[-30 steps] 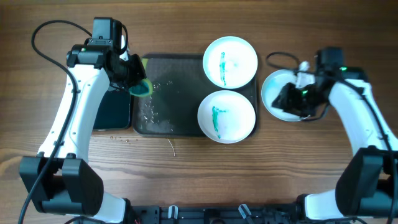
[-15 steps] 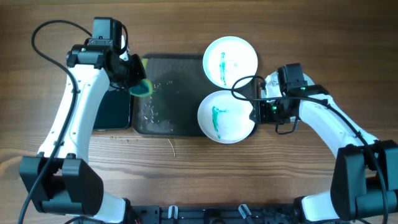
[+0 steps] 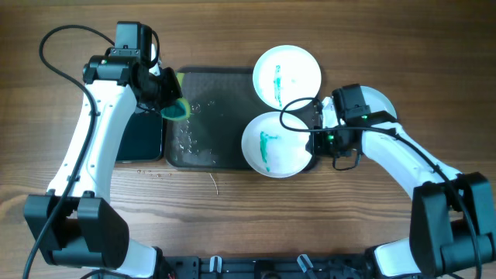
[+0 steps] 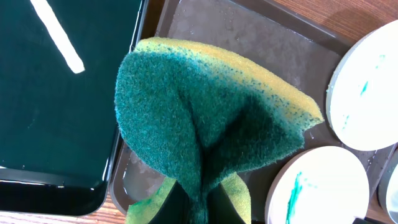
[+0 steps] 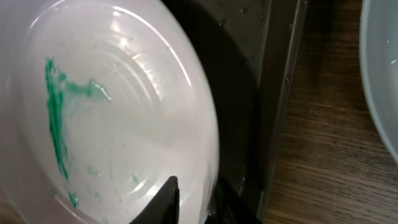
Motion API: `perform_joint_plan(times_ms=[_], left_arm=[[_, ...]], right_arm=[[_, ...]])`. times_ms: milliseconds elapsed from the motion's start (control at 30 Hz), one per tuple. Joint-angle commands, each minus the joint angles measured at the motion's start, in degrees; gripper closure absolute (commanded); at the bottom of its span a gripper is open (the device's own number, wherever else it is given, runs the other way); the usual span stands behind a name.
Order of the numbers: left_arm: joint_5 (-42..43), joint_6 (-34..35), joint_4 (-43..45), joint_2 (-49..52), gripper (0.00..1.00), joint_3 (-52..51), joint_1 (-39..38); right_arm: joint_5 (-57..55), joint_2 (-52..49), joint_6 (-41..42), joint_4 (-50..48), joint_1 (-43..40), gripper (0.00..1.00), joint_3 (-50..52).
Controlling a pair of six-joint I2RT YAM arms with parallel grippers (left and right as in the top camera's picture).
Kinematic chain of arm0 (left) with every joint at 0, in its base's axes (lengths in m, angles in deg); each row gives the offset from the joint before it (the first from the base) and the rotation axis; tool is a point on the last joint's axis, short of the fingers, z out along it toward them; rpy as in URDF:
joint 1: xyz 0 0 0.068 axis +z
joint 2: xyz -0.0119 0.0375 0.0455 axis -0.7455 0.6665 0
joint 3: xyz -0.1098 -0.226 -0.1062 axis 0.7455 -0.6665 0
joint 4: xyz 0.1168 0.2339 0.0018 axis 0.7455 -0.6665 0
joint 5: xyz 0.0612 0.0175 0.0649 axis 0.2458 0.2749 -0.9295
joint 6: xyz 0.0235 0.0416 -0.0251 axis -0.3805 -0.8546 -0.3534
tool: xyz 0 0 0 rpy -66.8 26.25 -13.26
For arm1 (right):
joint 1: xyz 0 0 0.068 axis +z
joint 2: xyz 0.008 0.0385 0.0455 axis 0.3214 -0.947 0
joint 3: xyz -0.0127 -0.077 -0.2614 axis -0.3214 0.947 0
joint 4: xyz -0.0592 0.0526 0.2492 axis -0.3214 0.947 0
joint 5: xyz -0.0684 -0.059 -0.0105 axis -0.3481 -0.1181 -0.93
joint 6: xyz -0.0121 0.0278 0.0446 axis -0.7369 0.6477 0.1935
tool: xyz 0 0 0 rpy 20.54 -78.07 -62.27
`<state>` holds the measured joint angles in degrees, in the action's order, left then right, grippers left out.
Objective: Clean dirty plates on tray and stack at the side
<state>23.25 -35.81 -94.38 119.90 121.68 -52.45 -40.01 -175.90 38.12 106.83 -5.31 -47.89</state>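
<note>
Two white plates smeared green lie on the right end of the dark tray [image 3: 209, 128]: a far plate [image 3: 287, 76] and a near plate [image 3: 275, 145]. My right gripper [image 3: 313, 142] is closing on the near plate's right rim; in the right wrist view its fingers [image 5: 198, 200] straddle the rim of that plate [image 5: 112, 112]. A clean plate [image 3: 378, 102] lies on the table right of the tray, partly hidden by the right arm. My left gripper [image 3: 167, 99] is shut on a green and yellow cloth [image 3: 175, 109] [image 4: 205, 112] above the tray's far left corner.
A black basin of dark liquid [image 3: 143, 136] [image 4: 56, 93] stands left of the tray. Water drops lie on the tray floor [image 4: 249, 43]. The tray's right wall [image 5: 283, 93] stands between the near plate and the clean plate [image 5: 382, 74].
My right arm has left the clean plate at the side, moved left to the near dirty plate and is closing on its rim. The plate has shifted slightly left. The left arm has not moved.
</note>
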Motion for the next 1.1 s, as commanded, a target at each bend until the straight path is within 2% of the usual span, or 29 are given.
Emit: perform_joint_plan(times_ms=[0,100,233,467,567,633,700,800,933,1000,1067], left_arm=[[-0.5,-1.1,0.2,0.2,0.96,0.4,-0.2],[-0.5,-1.3,0.2,0.2,0.96,0.4,-0.2],[-0.5,-1.3,0.2,0.2,0.96,0.4,-0.2],[-0.5,-1.3,0.2,0.2,0.96,0.4,-0.2],[-0.5,-1.3,0.1,0.2,0.96,0.4,-0.2],[-0.5,-1.3,0.2,0.2,0.96,0.4,-0.2],[-0.5,-1.2,0.2,0.2,0.96,0.4,-0.2],[-0.5,-1.1,0.2,0.2,0.96,0.4,-0.2],[-0.5,0.7,0.4,0.3,0.96,-0.5,-0.2],[-0.1,1.8,1.0,0.5,0.96,-2.0,-0.2],[0.3,2.0,1.6,0.6,0.96,-3.4,-0.2]], right_arm=[[-2.4,-3.8,6.4,-1.9,2.9,0.87,0.2],[-2.4,-4.8,10.7,-5.3,7.4,0.96,-0.3],[-4.0,-4.8,16.5,-9.4,13.4,0.96,-2.7],[-14.6,-6.4,33.9,-20.4,19.8,0.96,-3.0],[-14.8,-9.0,36.3,-24.4,21.1,0.96,-3.0],[-14.0,-10.9,36.3,-26.0,21.4,0.94,-3.1],[-13.5,-11.3,35.4,-26.0,21.4,0.80,-3.5],[-13.5,-11.5,31.2,-23.9,21.4,0.70,-6.1],[-14.0,-14.3,22.0,-20.8,20.5,0.69,-11.6],[-13.9,-16.8,19.7,-18.6,19.7,0.72,-13.7],[-12.8,-18.4,19.4,-17.9,19.4,0.79,-14.2]])
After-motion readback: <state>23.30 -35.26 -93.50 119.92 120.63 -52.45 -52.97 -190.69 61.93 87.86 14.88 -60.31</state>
